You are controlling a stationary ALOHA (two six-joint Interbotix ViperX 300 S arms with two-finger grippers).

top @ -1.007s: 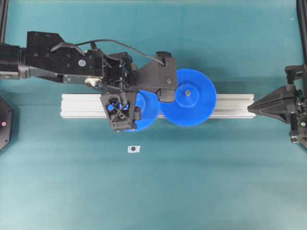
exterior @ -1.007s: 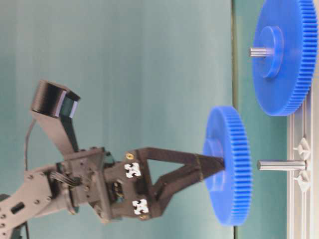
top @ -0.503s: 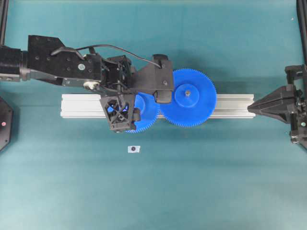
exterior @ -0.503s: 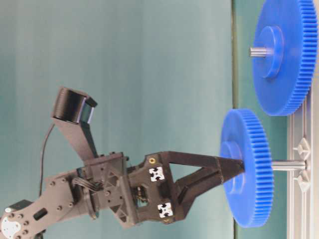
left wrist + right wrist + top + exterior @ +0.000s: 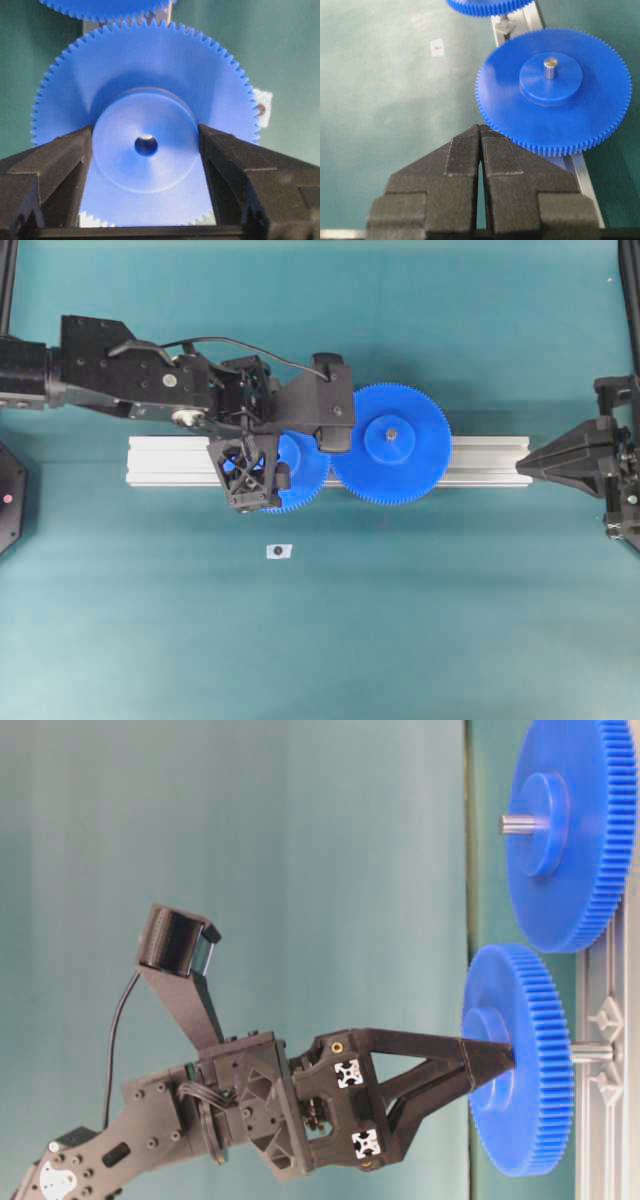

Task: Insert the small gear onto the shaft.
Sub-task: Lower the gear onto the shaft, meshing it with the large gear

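With the left gripper (image 5: 146,150) clamped on the hub of the small gear (image 5: 515,1060), now partway down the shaft (image 5: 592,1053), keep the bore square and press evenly until seated.

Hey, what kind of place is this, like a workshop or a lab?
Probably a robotics lab bench: two robot arms, left gripper and right gripper, face a teal mat holding an aluminium rail with blue gears.
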